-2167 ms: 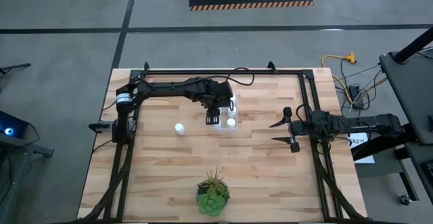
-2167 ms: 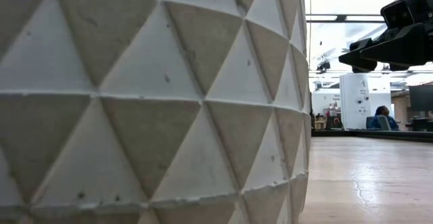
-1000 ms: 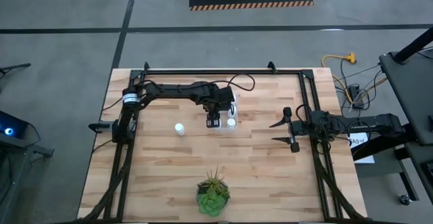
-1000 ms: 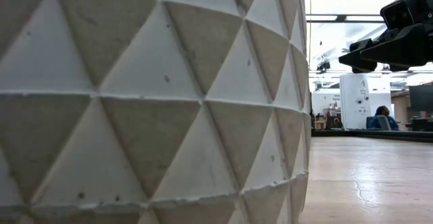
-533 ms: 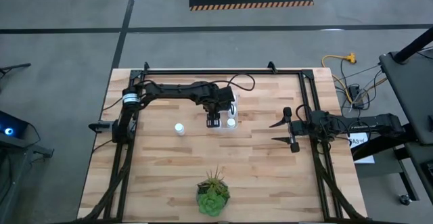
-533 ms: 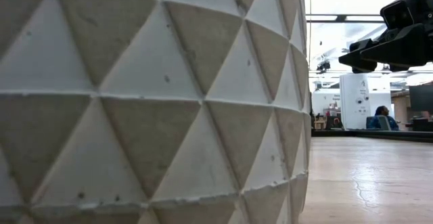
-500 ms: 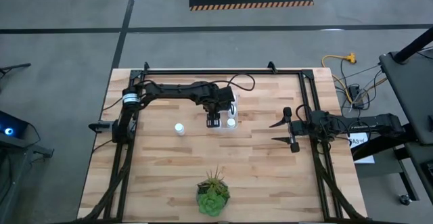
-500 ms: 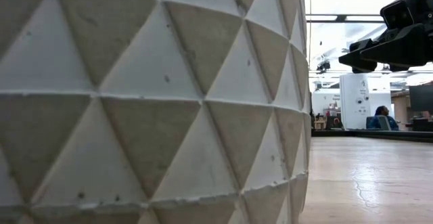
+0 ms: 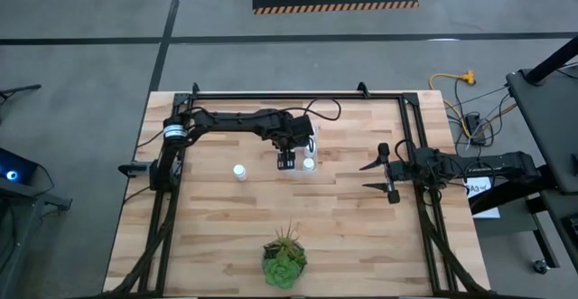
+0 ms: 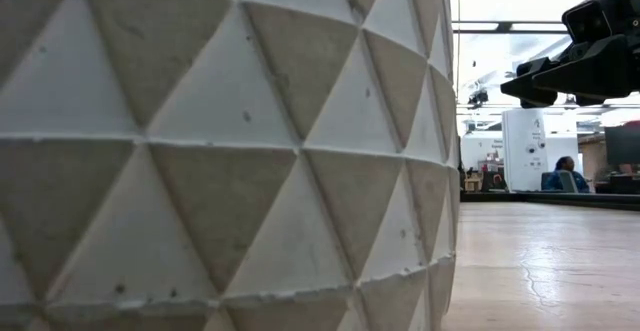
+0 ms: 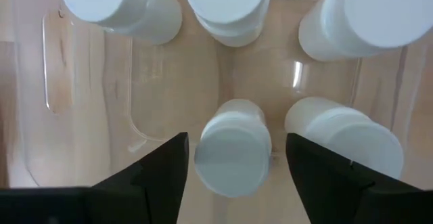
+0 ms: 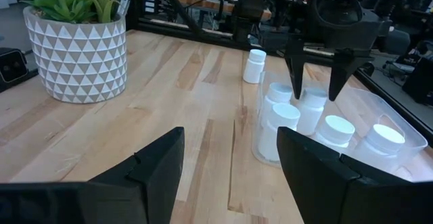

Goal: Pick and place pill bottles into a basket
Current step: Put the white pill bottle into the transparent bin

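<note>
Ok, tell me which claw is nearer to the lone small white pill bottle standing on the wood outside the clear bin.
Left. The left claw hangs over the clear plastic bin, just beside the lone white pill bottle; the right claw waits at the table's right side, well beyond the bin.

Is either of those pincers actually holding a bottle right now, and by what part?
No. The left pincer stands open over the basket, clear of the bottle between its fingers. The right pincer waits open and empty.
</note>
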### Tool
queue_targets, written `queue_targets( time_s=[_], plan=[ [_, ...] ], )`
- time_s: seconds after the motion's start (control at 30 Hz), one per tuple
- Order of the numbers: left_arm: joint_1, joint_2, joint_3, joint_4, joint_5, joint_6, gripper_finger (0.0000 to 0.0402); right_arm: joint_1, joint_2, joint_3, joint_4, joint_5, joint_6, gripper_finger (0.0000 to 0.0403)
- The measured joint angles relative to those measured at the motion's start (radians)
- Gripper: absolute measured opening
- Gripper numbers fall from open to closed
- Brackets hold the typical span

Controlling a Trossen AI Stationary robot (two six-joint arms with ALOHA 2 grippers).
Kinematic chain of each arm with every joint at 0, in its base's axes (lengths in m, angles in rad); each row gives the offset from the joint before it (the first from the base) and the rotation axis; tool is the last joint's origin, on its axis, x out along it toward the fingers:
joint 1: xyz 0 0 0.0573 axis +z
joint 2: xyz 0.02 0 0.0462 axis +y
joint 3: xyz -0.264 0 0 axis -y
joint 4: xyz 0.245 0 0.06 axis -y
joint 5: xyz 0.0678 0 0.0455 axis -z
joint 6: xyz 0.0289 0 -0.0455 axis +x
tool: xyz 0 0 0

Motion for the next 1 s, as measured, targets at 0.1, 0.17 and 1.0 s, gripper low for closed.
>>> queue_targets(
  time_s=[0.1,0.17,1.0],
  plan=[
    [0.000,-0.001,0.001,-0.002,0.000,-0.019,0.0228,0.000,0.000,0.000,0.000,0.000,0.000,0.0226],
    [-0.001,-0.004,0.006,-0.016,0.000,-0.019,0.0228,0.000,0.000,0.000,0.000,0.000,0.000,0.0226],
    [-0.147,-0.215,0.001,-0.095,-0.008,-0.078,0.0228,0.000,0.000,0.000,0.000,0.000,0.000,0.0226]
  ],
)
